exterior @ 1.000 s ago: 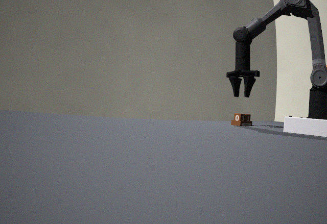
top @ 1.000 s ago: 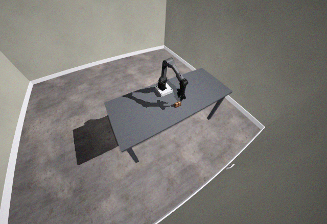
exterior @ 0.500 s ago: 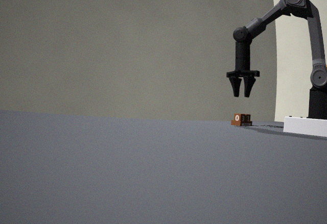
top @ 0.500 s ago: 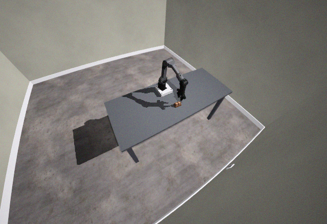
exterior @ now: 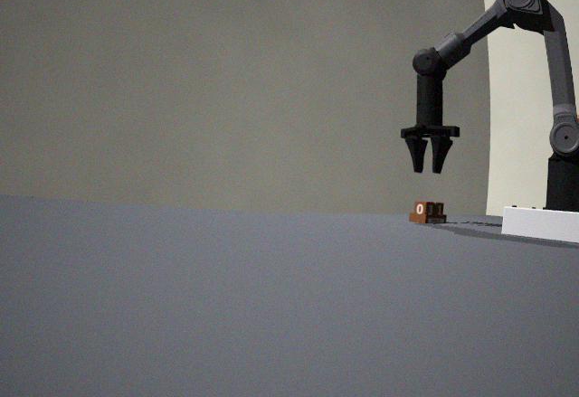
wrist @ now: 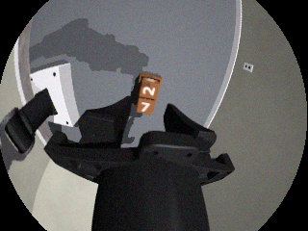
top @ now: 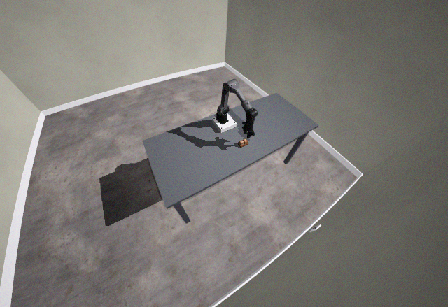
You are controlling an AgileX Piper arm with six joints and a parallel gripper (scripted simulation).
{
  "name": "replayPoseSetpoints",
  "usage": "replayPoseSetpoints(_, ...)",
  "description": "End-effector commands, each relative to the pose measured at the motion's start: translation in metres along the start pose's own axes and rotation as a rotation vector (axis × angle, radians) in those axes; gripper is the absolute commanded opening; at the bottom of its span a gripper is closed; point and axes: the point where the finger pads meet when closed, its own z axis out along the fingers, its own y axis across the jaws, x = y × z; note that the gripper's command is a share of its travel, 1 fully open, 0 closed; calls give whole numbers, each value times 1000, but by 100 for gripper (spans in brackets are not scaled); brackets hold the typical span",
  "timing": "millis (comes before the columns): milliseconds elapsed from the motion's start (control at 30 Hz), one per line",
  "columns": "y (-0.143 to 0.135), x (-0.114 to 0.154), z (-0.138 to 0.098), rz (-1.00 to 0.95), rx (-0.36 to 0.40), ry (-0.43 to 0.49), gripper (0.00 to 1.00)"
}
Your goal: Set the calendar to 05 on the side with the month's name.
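The orange-brown tray (top: 240, 145) (exterior: 412, 218) lies flat on the table. Two cubes stand side by side in it. In the wrist view their tops show a white 2 on one cube (wrist: 148, 89) and a white 7 on the other cube (wrist: 145, 106). In the exterior view an end face shows an upright 0; the shaded long side, above a small label, shows an unclear digit, then what looks like a 1. The month's name is too small to read. My gripper (top: 249, 136) (exterior: 428, 172) (wrist: 148, 106) is partly open, empty, and points down above the cubes, clear of them.
The arm's white base (top: 225, 124) (exterior: 537, 222) (wrist: 59, 93) stands on the grey table (top: 195, 166) (exterior: 233, 289) near the tray. The arm's shadow falls on the table beside the tray. The table's long edge runs beyond the tray, on the side away from the base.
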Motion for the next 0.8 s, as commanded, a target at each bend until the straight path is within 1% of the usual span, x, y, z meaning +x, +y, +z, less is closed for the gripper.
replayPoseSetpoints(0,1,1,3,2,-4,2,63)
replayPoseSetpoints(467,1,1,17,2,-2,2,63)
replayPoseSetpoints(767,1,1,31,2,-4,2,63)
